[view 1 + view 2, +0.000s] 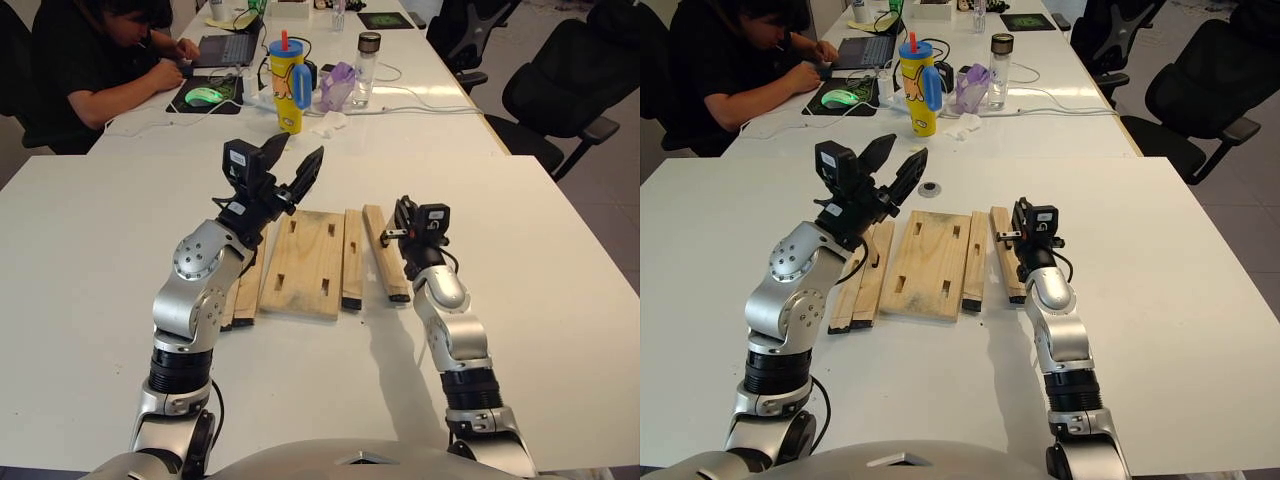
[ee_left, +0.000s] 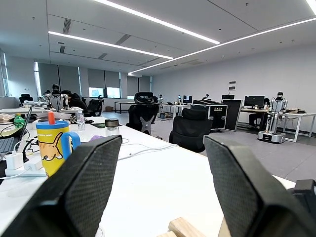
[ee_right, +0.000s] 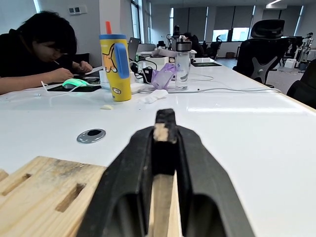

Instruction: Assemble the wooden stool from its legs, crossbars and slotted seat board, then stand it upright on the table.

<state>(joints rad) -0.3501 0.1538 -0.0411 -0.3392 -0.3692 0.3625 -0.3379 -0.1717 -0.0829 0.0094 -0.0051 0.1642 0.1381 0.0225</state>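
The slotted seat board [image 1: 305,262] lies flat in the middle of the white table [image 1: 90,250]. Two wooden pieces [image 1: 248,288] lie along its left side, partly hidden under my left arm. A narrow bar [image 1: 352,258] and a leg [image 1: 392,275] lie to its right. My left gripper [image 1: 300,150] is open and empty, raised above the board's far left corner; its pads [image 2: 84,192] stand wide apart. My right gripper [image 3: 165,129] is low on the table, shut on a thin wooden peg at the far end of the rightmost leg [image 3: 160,202].
A round cable grommet [image 1: 929,187] sits in the table just beyond the board. On the adjoining table behind stand a yellow cup [image 1: 287,85], a clear bottle [image 1: 366,68] and cables. Office chairs [image 1: 570,85] stand at the far right. Bare tabletop lies left and right.
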